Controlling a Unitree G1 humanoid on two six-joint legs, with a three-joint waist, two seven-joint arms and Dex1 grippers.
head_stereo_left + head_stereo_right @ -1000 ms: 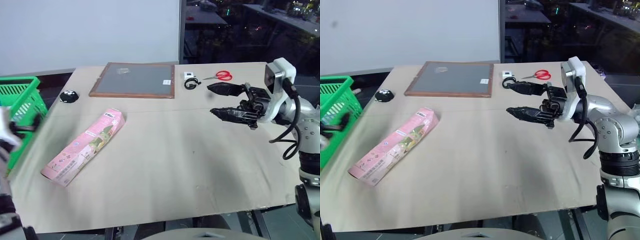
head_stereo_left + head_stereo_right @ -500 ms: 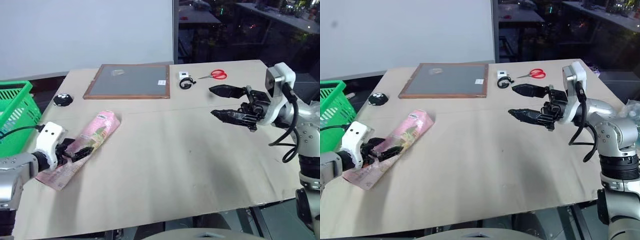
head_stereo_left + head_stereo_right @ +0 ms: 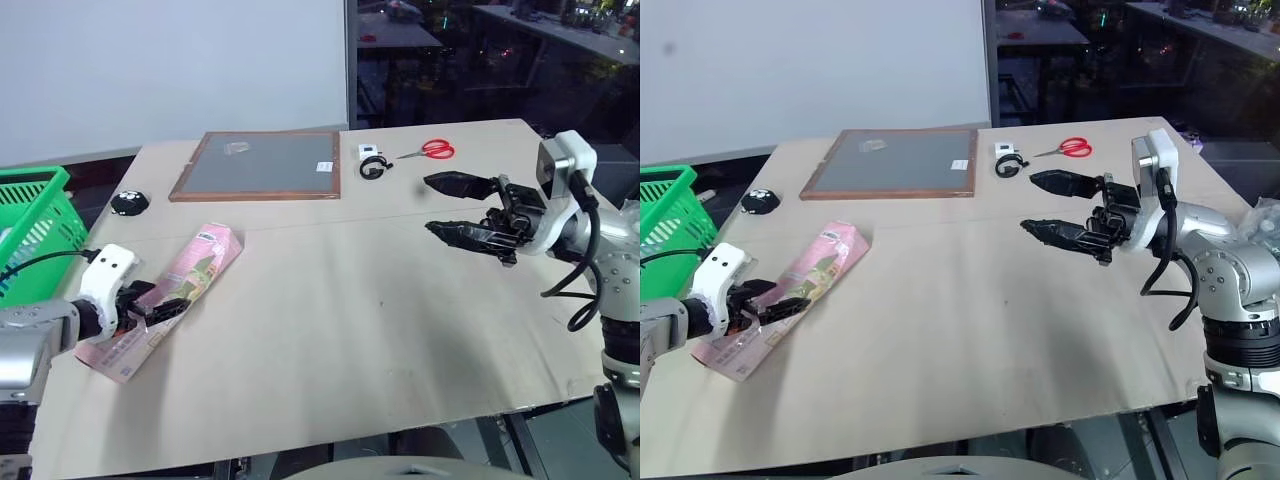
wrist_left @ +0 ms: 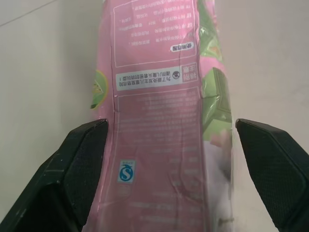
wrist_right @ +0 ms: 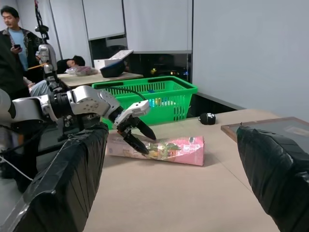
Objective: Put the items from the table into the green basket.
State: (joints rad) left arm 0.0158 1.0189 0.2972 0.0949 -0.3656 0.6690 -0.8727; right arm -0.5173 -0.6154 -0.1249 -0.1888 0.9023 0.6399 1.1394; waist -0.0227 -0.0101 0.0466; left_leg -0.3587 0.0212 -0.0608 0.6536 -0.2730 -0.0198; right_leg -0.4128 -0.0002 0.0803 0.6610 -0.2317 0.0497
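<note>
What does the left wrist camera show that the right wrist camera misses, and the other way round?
Left wrist view: printed labels on the long pink flat box, close up, between the black fingers of the open left gripper. Right wrist view: the bright green plastic basket behind, a small black object, people in the background. Both: the pink box lying on the table.
</note>
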